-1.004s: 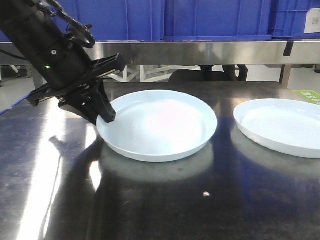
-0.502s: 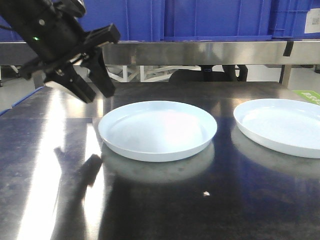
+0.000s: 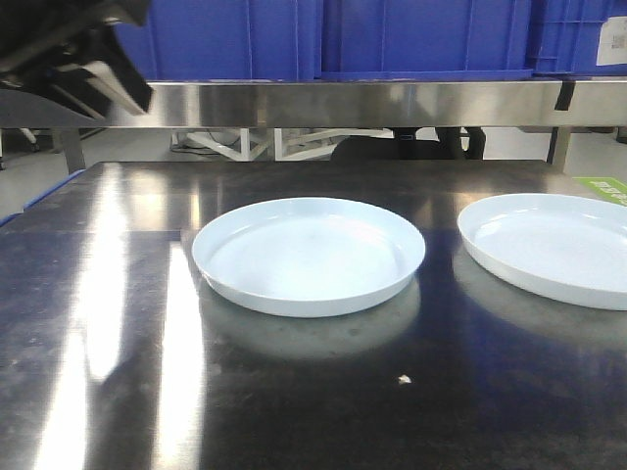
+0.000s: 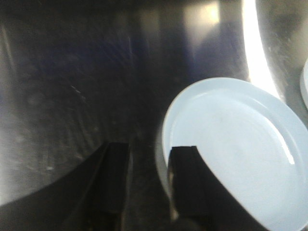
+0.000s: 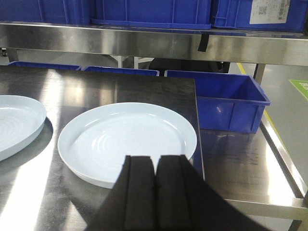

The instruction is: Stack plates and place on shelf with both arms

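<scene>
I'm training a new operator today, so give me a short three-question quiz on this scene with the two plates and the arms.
1. True or false: the left plate lies stacked on the right plate.
2. The right gripper is: A open; B shut with nothing in it; C shut on a plate.
3. Fill in: the crates on the shelf are ___ in colour.
Key: 1 false, they lie apart on the tabletop. 2 B. 3 blue.
</scene>
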You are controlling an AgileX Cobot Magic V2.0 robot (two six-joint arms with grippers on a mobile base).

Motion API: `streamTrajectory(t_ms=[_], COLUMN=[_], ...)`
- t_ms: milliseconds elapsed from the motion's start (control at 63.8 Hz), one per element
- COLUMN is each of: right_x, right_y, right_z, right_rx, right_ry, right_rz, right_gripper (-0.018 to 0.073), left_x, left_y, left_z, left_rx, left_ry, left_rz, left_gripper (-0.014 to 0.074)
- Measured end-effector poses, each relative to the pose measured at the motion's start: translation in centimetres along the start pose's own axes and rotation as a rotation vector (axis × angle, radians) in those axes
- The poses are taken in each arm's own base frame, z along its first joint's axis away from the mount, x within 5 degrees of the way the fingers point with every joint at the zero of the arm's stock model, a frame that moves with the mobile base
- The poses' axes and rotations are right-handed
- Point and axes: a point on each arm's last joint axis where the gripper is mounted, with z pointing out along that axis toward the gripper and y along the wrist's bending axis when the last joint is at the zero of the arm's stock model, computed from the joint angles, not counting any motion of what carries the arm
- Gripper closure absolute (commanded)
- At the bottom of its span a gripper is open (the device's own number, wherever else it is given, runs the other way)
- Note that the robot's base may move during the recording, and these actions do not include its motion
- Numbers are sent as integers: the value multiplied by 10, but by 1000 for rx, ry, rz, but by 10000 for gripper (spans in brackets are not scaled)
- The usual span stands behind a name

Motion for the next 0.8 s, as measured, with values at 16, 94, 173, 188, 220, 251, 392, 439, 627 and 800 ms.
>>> streamTrajectory(t_ms=[16,94,173,188,220,251,392,439,627,800], right_x=[0,0,0,0,0,0,0,0,0,0], right_y=[0,0,0,0,0,0,0,0,0,0], right_z=[0,0,0,0,0,0,0,0,0,0], right_rx=[0,0,0,0,0,0,0,0,0,0], right_ry=[0,0,0,0,0,0,0,0,0,0], right_rz=[0,0,0,0,0,0,0,0,0,0], right_gripper=[503,503,503,503,503,503,503,503,503,503], left_x=[3,8,16,19,21,23,38,44,72,94], left_y=[1,2,4,4,5,6,18,24,43,44], left_z=[-2,-13,-23,-25,-29,-33,-52,-59,-89,-121], left_rx=[-4,-19,-37,-40,-46,-52,-117,-147,-261,-319], left_ry=[-3,-56,-116,-120,-145,-164,-265,-289,-357,-477], left_rz=[5,41,83,89,103,112,109,97,53,44], left_gripper=[414,495,511,512,512,512,516,516,516,516])
